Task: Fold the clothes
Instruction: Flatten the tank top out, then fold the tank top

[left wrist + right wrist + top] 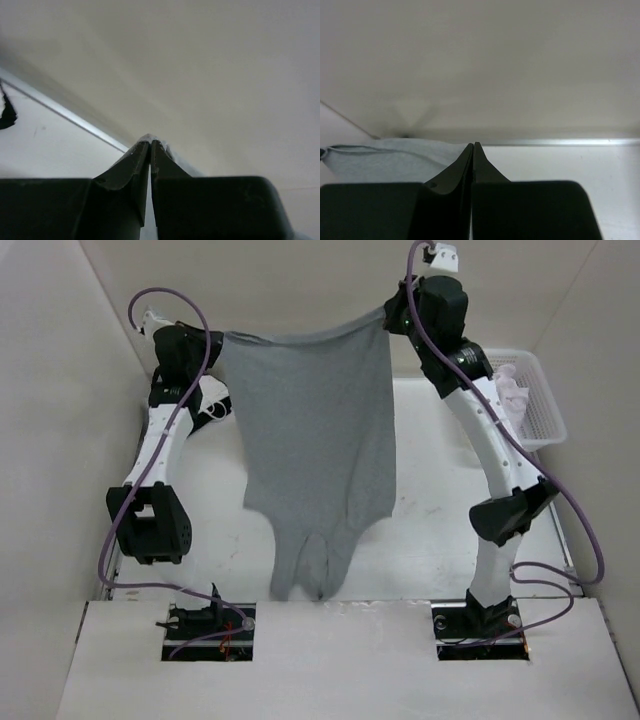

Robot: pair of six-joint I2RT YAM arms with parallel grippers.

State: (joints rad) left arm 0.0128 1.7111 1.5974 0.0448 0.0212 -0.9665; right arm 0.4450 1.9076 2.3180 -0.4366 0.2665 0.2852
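Pinched tight, right up close, the black fingers of the right gripper [473, 146] have soft grey cloth bunched just to their left. Same story at the left gripper [150, 143]: jaws closed to a sliver. Both arms are up high, and the plain heather-grey tank top [315, 430] hangs stretched between them, one top corner clamped in each gripper. Its top edge sags a little. The body drapes down and narrows to a bunched tail. Whether that tail touches the white table [430, 530], I cannot tell. Off to the right, a white plastic mesh basket [545, 410] holds a crumpled white garment [512, 390].
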